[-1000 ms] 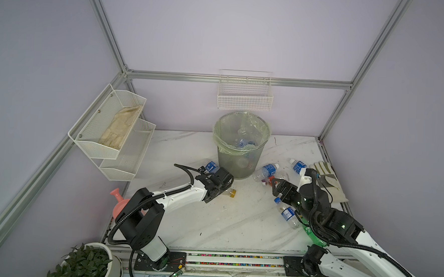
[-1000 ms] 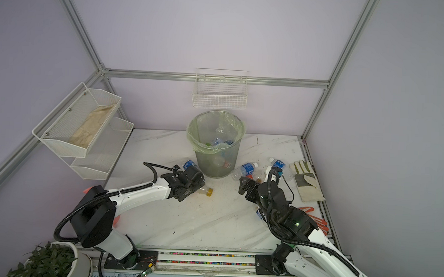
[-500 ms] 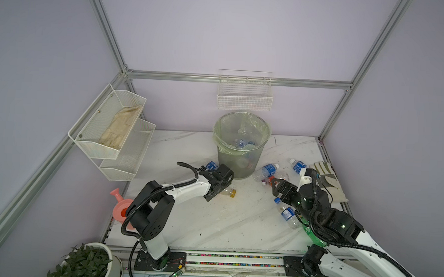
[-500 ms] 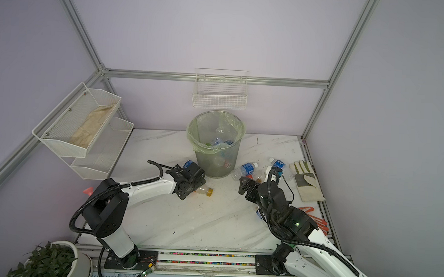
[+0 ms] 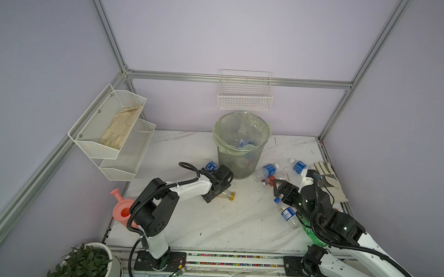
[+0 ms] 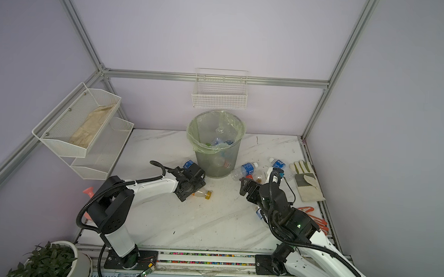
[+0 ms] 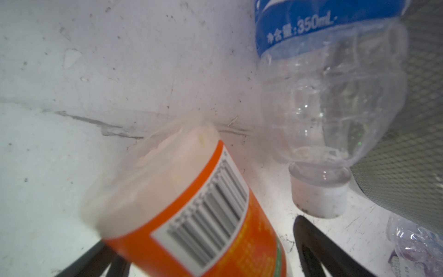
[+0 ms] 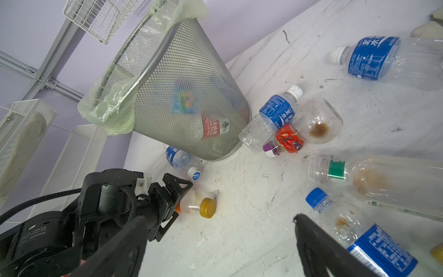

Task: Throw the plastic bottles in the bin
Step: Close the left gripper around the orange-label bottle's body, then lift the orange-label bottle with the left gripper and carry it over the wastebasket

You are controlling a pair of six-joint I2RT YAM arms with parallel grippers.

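- The orange-labelled bottle (image 5: 224, 195) lies on its side on the table (image 5: 211, 229), in front of the bin (image 5: 228, 161). In both top views its long axis runs across the picture, with the yellow cap pointing toward the right arm's side.
- The left end effector (image 5: 217, 191) is down over the base end of that bottle. In the left wrist view the body sits between the two fingers (image 7: 321, 249) and crosses them at a slant. It lies close against one finger, with a gap showing at the other. The jaws are spread round the bottle and not clamped on it.
- The bin stands just beyond this end effector, away from the robot and a little to the right. Its rim is far higher than the lying bottle, so once the grip closes, the lift probably has to go up before it goes across.
- The right end effector (image 5: 275, 188) is wide open and empty, near the loose bottles to the right of the bin.
- The left arm is clearly the nearer one for this bottle.
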